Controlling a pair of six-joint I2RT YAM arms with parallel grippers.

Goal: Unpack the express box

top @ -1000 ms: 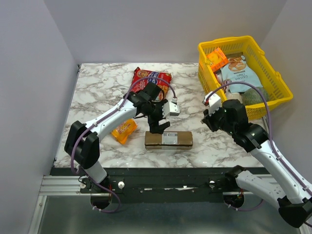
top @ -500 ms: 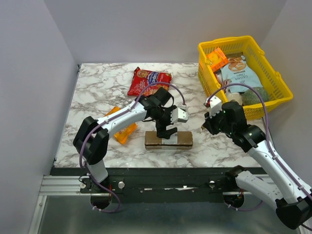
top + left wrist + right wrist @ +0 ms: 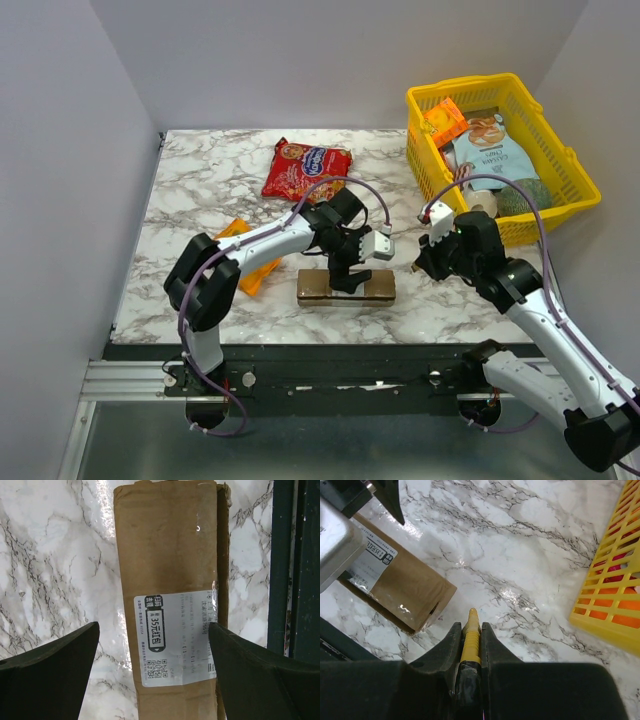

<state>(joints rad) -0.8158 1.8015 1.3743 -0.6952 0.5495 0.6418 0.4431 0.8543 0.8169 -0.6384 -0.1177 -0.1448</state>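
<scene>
The express box (image 3: 345, 287), a long brown carton with a white label, lies flat near the table's front edge. My left gripper (image 3: 352, 274) hangs right over its middle, open. In the left wrist view the box (image 3: 170, 570) runs up between the two dark fingers (image 3: 50, 675), which stand wide on either side of it. My right gripper (image 3: 420, 262) is just right of the box, shut on a slim yellow ridged tool (image 3: 471, 639). The tool's tip points at the marble a short way from the box's open right end (image 3: 427, 611).
A yellow basket (image 3: 575, 195) with several snack packs stands at the back right, and its wall (image 3: 612, 580) is close to my right gripper. A red snack bag (image 3: 307, 168) lies behind the box, an orange pack (image 3: 250, 268) to its left. The table's dark front edge (image 3: 292, 565) runs alongside the box.
My left gripper has swung right and come down from the box's left end to over its middle. The right gripper with the yellow tool has come down a little.
</scene>
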